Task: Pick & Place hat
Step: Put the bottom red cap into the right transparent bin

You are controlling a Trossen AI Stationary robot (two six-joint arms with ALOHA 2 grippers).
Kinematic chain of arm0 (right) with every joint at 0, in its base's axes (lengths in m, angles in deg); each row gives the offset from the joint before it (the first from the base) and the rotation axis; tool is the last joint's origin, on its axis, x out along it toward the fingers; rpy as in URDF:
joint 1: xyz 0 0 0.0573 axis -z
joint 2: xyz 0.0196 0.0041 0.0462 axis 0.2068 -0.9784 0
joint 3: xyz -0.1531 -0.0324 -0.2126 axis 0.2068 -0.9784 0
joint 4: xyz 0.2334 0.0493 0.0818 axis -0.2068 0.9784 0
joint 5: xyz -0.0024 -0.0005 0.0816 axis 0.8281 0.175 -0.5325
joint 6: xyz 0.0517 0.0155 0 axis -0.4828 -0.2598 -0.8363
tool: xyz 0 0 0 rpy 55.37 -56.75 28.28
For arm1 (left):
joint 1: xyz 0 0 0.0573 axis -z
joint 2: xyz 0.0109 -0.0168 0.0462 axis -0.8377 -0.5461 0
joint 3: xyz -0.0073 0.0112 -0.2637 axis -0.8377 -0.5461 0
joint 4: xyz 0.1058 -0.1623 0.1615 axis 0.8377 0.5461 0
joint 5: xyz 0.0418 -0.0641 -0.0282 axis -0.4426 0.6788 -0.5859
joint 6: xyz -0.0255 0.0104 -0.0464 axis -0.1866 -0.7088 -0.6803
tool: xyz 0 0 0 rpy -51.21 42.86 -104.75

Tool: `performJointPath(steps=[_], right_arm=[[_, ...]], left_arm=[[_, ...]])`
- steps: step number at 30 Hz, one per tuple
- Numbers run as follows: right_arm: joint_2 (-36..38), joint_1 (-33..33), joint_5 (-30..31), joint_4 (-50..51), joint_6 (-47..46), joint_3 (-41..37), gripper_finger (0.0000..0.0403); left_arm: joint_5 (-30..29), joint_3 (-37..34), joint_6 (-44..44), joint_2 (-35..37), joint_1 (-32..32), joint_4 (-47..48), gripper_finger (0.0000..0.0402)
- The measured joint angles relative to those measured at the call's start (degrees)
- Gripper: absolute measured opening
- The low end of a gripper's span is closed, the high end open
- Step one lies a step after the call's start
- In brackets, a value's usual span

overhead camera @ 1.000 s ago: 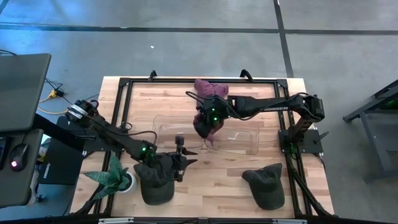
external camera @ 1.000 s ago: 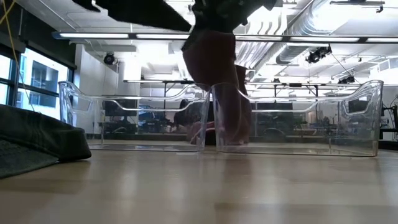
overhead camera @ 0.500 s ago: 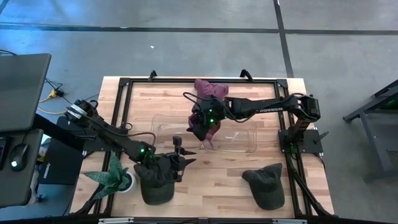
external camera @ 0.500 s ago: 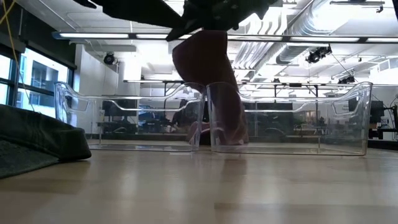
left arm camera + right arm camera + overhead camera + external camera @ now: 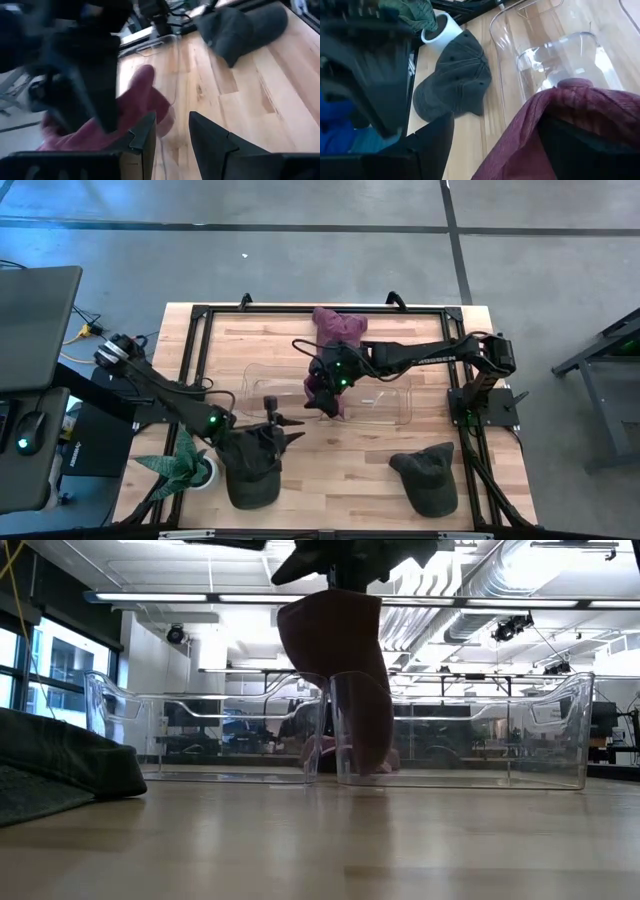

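Releasing the maroon hat (image 5: 322,383) from the right tool (image 5: 330,377), hanging over the clear bin (image 5: 400,412), not yet dropped in. Hovering with the left tool (image 5: 278,427) mostly closed above a dark cap (image 5: 250,470); still leaving another cap (image 5: 427,475) on the table (image 5: 350,470).

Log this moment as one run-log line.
right gripper: releasing maroon hat over clear bin | left gripper: mostly closed, above grey cap

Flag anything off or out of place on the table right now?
Nothing damaged or spilled. The right end effector is releasing the maroon hat over the clear bin. The left end effector hovers mostly closed beside the dark cap. A second maroon hat lies bunched against the back frame.
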Motion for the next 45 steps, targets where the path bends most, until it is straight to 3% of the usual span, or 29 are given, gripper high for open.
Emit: performJointPath(steps=[6, 14, 27, 45], right_arm=[[0.06, -0.07, -0.06, -0.09, 1.74, 0.00, 0.0278], [0.90, -0.08, -0.33, -0.07, 2.17, 0.00, 0.0278], [1.81, -0.08, -5.56, 1.83, 0.70, 0.00, 0.0277], [3.98, -0.08, -5.28, 4.44, 0.05, 0.28, 0.0277]], left_arm=[[-13.89, 0.02, -9.15, 3.92, 1.14, 9.55, 0.0110], [-13.94, -0.07, -20.91, 7.17, -1.97, 24.60, 0.0110], [-12.48, -0.04, -21.48, 6.02, -4.49, 24.19, 0.0110], [-9.85, -0.04, -19.79, 5.99, -4.57, 22.11, 0.0110]])
